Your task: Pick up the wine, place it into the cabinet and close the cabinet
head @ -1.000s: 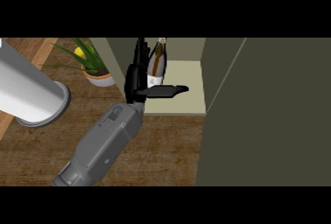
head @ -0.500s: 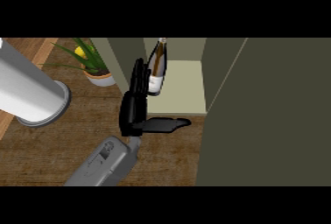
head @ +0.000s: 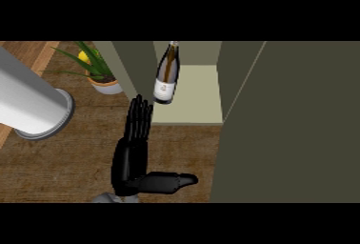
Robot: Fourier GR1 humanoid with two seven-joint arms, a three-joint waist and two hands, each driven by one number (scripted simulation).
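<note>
Wine [head: 166,71] stands on the cabinet [head: 193,102] shelf just beyond the left hand [head: 134,159], whose straight fingers hold nothing above the wooden counter [head: 63,162]; cabinet door [head: 295,124] to its right.

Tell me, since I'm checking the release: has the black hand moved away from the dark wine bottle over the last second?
Yes. The black hand has drawn back toward the view's lower edge, away from the dark wine bottle standing on the pale cabinet shelf.
</note>
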